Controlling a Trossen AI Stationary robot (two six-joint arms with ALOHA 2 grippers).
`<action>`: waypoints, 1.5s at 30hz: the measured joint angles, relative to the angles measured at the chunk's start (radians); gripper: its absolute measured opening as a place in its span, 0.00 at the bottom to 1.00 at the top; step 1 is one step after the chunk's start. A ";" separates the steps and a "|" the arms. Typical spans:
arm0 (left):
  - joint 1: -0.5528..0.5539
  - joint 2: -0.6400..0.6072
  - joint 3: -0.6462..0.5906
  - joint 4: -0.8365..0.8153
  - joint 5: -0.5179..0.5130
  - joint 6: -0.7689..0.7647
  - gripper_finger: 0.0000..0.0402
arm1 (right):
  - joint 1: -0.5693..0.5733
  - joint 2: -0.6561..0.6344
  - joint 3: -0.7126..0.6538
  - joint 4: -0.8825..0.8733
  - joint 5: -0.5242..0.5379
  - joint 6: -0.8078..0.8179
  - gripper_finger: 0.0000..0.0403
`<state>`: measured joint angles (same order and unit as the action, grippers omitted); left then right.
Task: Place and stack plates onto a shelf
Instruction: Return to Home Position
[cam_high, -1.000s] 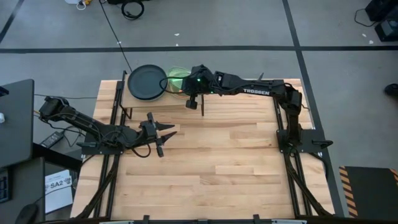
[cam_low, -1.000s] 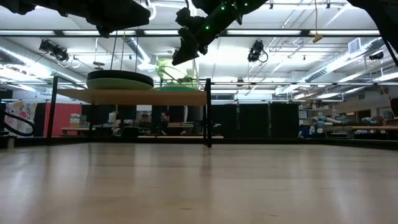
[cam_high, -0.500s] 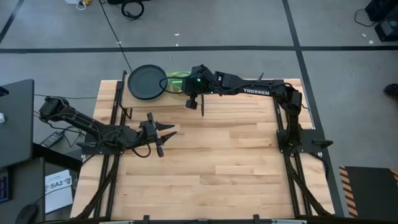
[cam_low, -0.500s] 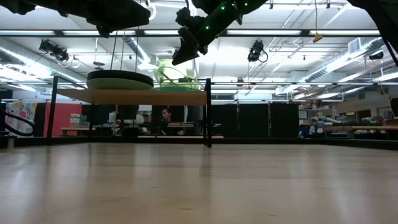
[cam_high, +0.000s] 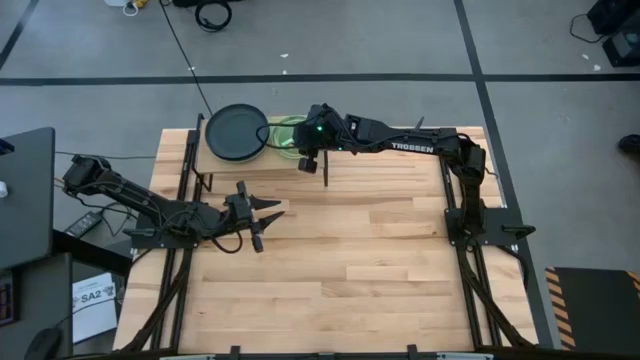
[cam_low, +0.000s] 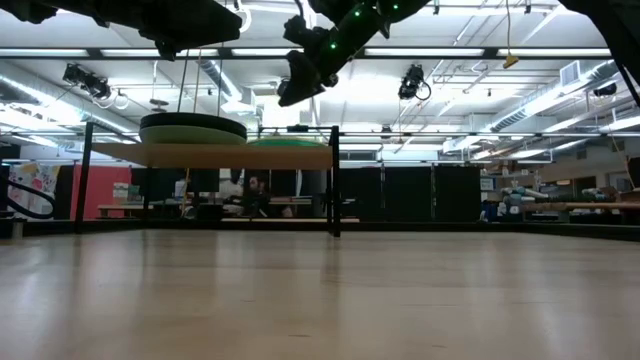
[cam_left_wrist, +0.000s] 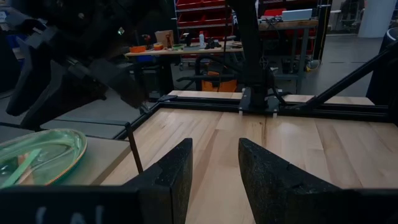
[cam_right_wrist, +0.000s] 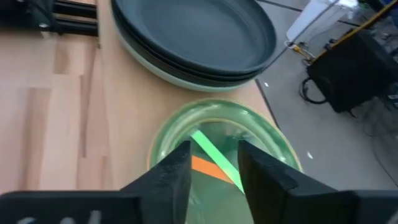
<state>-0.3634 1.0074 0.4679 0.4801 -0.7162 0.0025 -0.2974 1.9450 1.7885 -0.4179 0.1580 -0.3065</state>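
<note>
The shelf (cam_high: 262, 166) stands at the table's far left. On it rests a stack of larger plates (cam_right_wrist: 193, 37), black ones on a pale mint one. To its right a bright green translucent plate (cam_right_wrist: 214, 134) lies flat, with orange showing through it. My right gripper (cam_right_wrist: 214, 158) hangs open just above the green plate's near part and is clear of it in the low view (cam_low: 288, 92). My left gripper (cam_high: 272, 211) waits open over the table's left middle, with nothing between its fingers (cam_left_wrist: 214, 168).
Thin black shelf legs (cam_low: 335, 180) drop to the table below the right gripper. The table's middle and near part (cam_high: 340, 270) is bare wood. Black frame rails (cam_high: 455, 215) run along the table's left and right sides.
The green plate stood tilted up on the shelf under my right gripper. It has dropped and now lies flat on the shelf beside the black stack. My right gripper has let go of it and stays above it.
</note>
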 joint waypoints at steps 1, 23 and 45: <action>0.000 0.000 0.000 0.000 0.000 0.000 0.34 | 0.000 0.000 0.000 0.000 0.013 0.000 0.35; 0.094 -0.001 0.000 0.131 0.223 0.068 0.34 | 0.130 -0.011 0.001 0.003 -0.070 -0.016 0.35; 0.177 -0.384 0.000 -0.169 0.318 0.203 0.34 | 0.317 -0.462 -0.016 -0.302 -0.055 0.079 0.04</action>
<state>-0.1860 0.6233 0.4683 0.3107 -0.3981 0.2060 0.0199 1.4834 1.7721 -0.7195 0.1028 -0.2273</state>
